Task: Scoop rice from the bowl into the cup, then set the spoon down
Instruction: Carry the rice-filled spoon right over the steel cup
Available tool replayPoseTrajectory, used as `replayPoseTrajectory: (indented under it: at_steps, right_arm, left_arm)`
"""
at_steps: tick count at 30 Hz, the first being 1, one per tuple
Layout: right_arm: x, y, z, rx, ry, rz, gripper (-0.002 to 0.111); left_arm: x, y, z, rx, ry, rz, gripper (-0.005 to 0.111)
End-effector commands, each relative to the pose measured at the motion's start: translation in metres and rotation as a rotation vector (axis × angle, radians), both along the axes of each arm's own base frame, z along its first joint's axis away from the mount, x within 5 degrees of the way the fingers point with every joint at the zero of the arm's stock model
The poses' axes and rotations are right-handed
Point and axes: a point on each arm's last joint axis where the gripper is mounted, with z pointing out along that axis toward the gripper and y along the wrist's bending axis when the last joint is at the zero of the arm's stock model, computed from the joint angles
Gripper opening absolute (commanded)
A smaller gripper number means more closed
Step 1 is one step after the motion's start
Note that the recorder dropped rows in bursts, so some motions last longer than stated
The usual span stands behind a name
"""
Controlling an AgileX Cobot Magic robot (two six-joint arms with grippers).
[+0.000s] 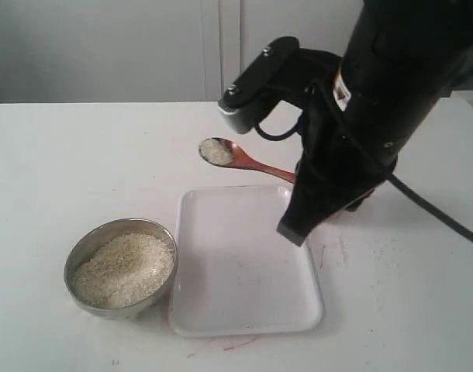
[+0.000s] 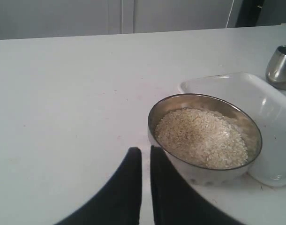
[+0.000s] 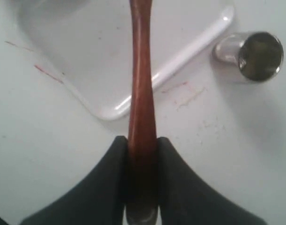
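**Spoon loaded, held aloft**

Worktop (image 1: 81,170) carries tray (image 1: 244,310). Bowl (image 1: 85,252) of rice (image 1: 124,267) sits just beside the tray's left edge. Cup (image 3: 255,55) stands near a tray corner. Right claw (image 3: 142,140) is clamped on spoon (image 1: 248,161) handle, head heaped, raised beyond tray. Left claw (image 2: 146,152) is nearly together, empty, near bowl.

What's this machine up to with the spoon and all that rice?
The right tool grips a wooden spoon by its handle and holds it in the air, with a small load of rice in its head. The bowl beside the white tray holds more rice. The left tool hangs near the bowl.
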Motion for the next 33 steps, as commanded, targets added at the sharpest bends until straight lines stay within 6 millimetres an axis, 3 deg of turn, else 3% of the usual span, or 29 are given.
replayPoseTrajectory:
  at_steps: [1, 7, 16, 21, 27, 33]
  right_arm:
    - [0.006, -0.024, -0.015, -0.039, 0.042, -0.091, 0.0]
    - [0.013, -0.055, -0.034, -0.072, 0.103, -0.197, 0.0]
    - [0.03, -0.094, -0.045, -0.069, 0.078, -0.333, 0.0]
    - [0.046, -0.102, -0.062, -0.082, 0.108, -0.368, 0.0]
    - [0.069, -0.098, -0.084, -0.08, 0.059, -0.336, 0.0]
    - [0.076, -0.106, -0.086, -0.183, 0.003, -0.319, 0.0]
  left_arm:
    - [0.0, 0.0, 0.002, -0.014, -0.007, -0.001, 0.014]
    - [0.0, 0.0, 0.002, -0.014, -0.007, -0.001, 0.014]
    - [0.0, 0.0, 0.002, -0.014, -0.007, -0.001, 0.014]
    - [0.0, 0.0, 0.002, -0.014, -0.007, -0.001, 0.014]
    - [0.0, 0.0, 0.002, -0.014, -0.007, -0.001, 0.014]
    - [0.0, 0.0, 0.002, -0.014, -0.007, -0.001, 0.014]
